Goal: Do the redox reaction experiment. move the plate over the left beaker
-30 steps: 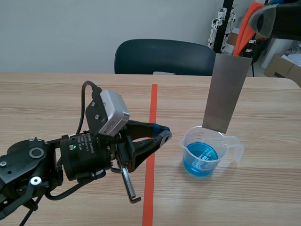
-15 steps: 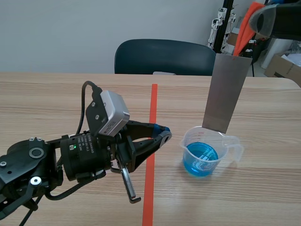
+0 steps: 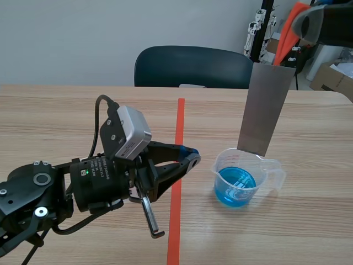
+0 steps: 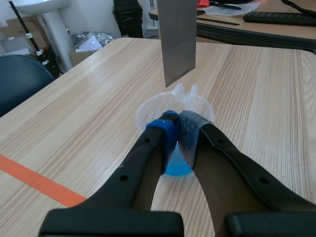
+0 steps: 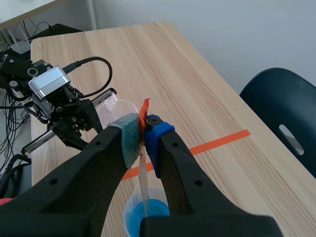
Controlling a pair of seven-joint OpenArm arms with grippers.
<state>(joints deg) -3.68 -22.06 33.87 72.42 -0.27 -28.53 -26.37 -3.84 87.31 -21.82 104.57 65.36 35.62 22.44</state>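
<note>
A grey metal plate point(image 3: 265, 110) hangs upright, its lower edge just above the far rim of a clear beaker point(image 3: 237, 179) holding blue liquid. My right arm point(image 3: 325, 22) comes in high at the right and holds the plate by its top. In the right wrist view my right gripper point(image 5: 143, 128) is shut on the plate point(image 5: 143, 182), seen edge-on, with the beaker point(image 5: 136, 212) below. My left gripper point(image 3: 190, 157) is shut on nothing, low over the orange line, left of the beaker. In the left wrist view the left gripper point(image 4: 177, 121) points at the beaker point(image 4: 148, 111) under the plate point(image 4: 177, 39).
A dark chair point(image 3: 193, 66) stands behind the table's far edge. In the right wrist view a clear rim point(image 5: 118, 104) shows near the left arm point(image 5: 54, 94); I cannot tell what it is. Bare wood lies to the right and beyond the beaker.
</note>
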